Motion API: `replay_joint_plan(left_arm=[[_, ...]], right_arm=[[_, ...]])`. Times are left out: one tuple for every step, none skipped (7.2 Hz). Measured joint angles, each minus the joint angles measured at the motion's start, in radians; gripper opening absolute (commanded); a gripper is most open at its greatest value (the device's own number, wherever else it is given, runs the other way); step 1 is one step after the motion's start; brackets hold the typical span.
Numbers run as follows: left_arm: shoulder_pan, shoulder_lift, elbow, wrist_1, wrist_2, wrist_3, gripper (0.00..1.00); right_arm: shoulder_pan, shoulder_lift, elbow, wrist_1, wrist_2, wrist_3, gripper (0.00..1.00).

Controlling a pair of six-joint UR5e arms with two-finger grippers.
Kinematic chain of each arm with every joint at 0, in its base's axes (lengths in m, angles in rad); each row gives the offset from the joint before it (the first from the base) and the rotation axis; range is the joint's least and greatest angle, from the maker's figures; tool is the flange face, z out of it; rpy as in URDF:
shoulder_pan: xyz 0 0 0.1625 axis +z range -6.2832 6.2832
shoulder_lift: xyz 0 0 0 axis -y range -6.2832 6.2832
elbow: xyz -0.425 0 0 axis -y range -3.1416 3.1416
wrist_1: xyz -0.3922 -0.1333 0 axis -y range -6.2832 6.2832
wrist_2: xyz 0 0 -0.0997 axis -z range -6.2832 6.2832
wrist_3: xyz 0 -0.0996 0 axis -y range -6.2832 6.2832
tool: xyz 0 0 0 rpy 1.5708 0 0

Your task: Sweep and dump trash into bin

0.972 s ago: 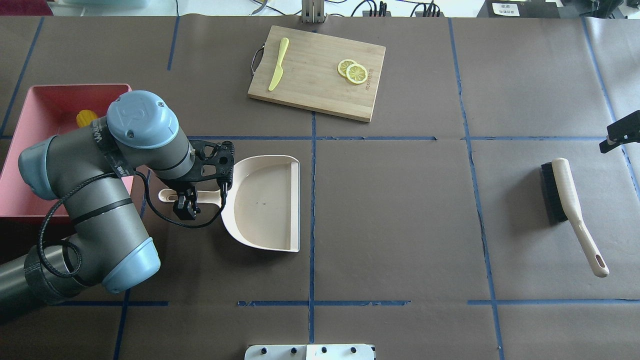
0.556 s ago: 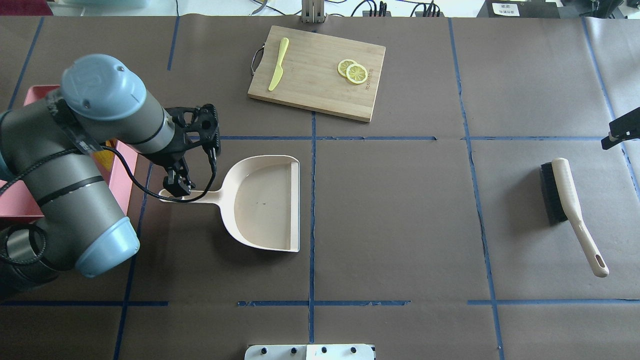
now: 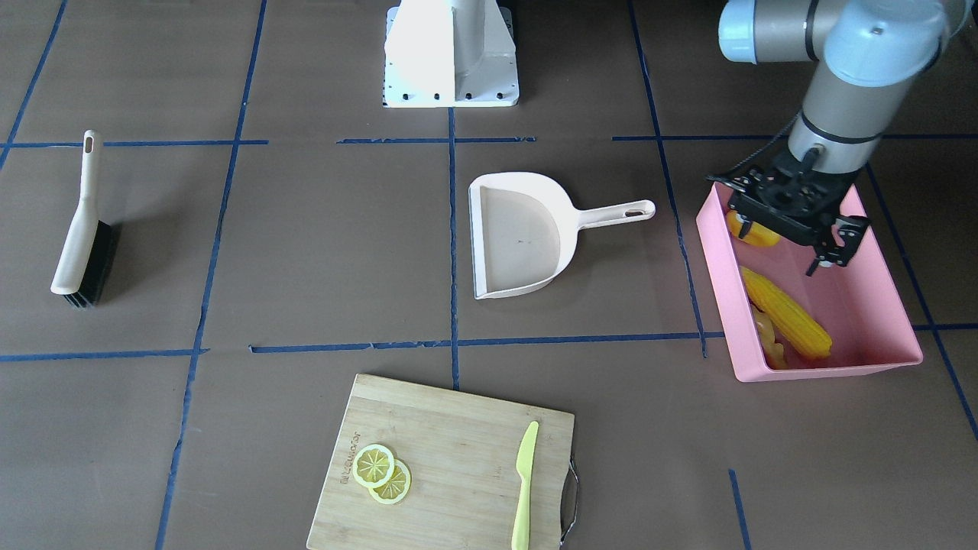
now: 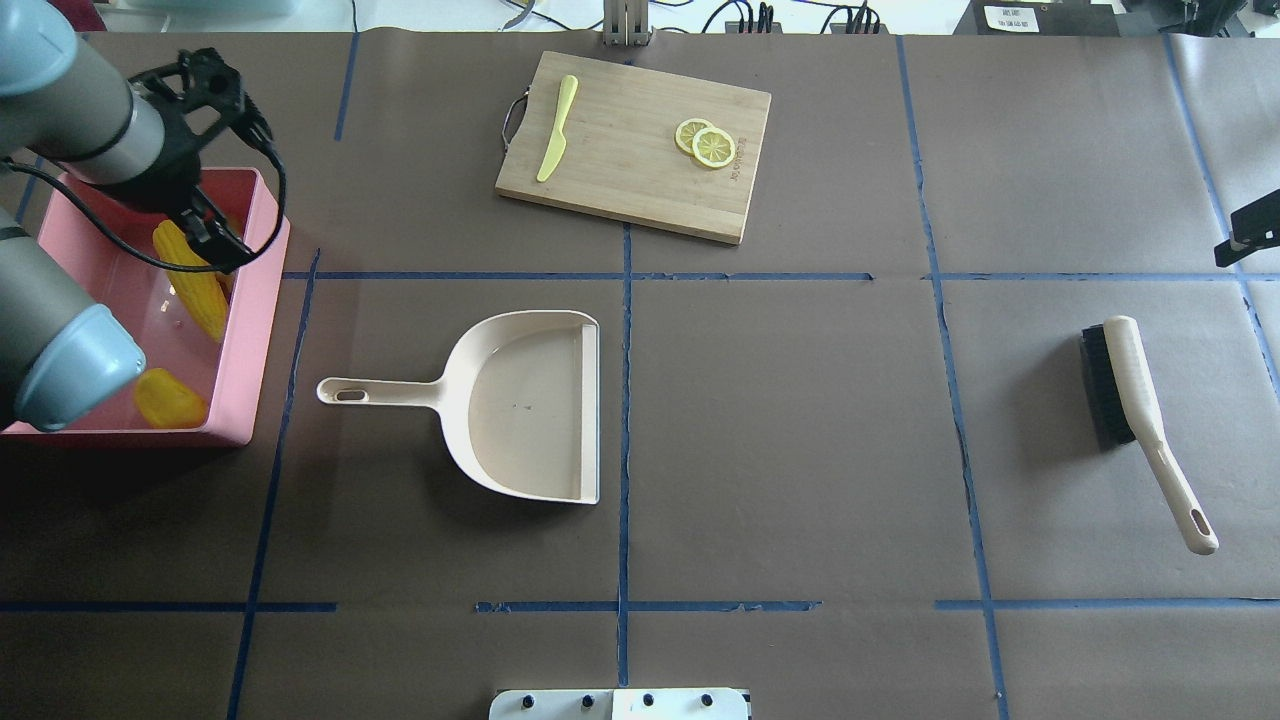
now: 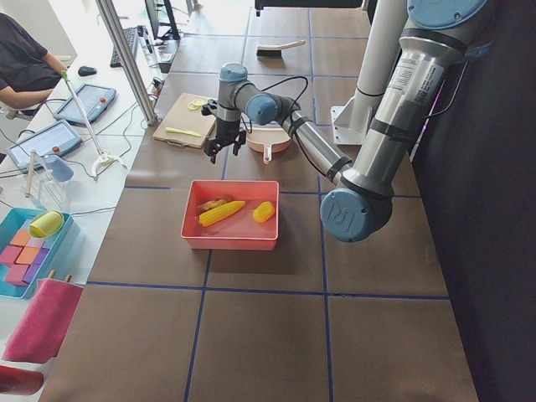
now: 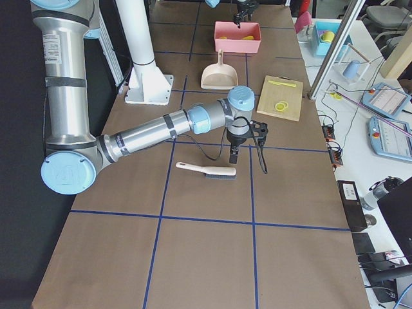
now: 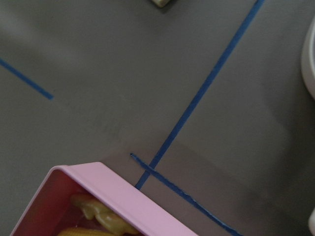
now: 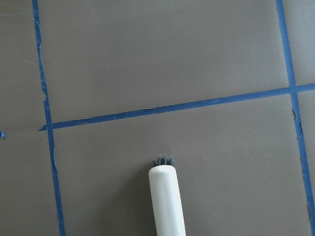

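L gripper (image 4: 220, 248) hangs up over large pink rectangular plastic bin (image 4: 252, 330); jaw gap can't be told. All trash is in bin: long yellow corn cob (image 4: 190, 280), small yellow lumpy veg (image 4: 168, 398), tan knobbly ginger root (image 3: 768, 340) just beside cob. Cream plastic dustpan (image 4: 525, 405) lies flat on table near bin, not touching. R gripper (image 6: 235, 154) hangs over cream-handled, black-bristled brush (image 4: 1130, 385); open/closed can't tell

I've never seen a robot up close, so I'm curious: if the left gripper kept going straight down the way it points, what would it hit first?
Most likely the pink bin, near the corn cob. The left gripper hangs over it, though depth is unclear.
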Motion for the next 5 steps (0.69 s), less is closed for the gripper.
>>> replay_joint_plan(left_arm=[[-0.081, 0.032, 0.027, 0.01, -0.018, -0.002, 1.0], [-0.186, 0.066, 0.076, 0.017, -0.066, 0.025, 1.0], [-0.276, 0.088, 0.134, 0.022, -0.111, 0.074, 1.0], [-0.344, 0.101, 0.188, 0.025, -0.137, 0.113, 1.0], [-0.386, 0.106, 0.227, 0.024, -0.15, 0.129, 1.0]], right_arm=[[0.0, 0.008, -0.003, 0.0, -0.009, -0.003, 1.0], [0.001, 0.013, -0.005, 0.0, -0.014, -0.005, 1.0], [0.001, 0.016, -0.006, 0.0, -0.019, -0.005, 1.0], [0.001, 0.02, -0.007, 0.0, -0.026, -0.006, 1.0], [0.001, 0.026, -0.01, 0.0, -0.037, -0.008, 1.0]])
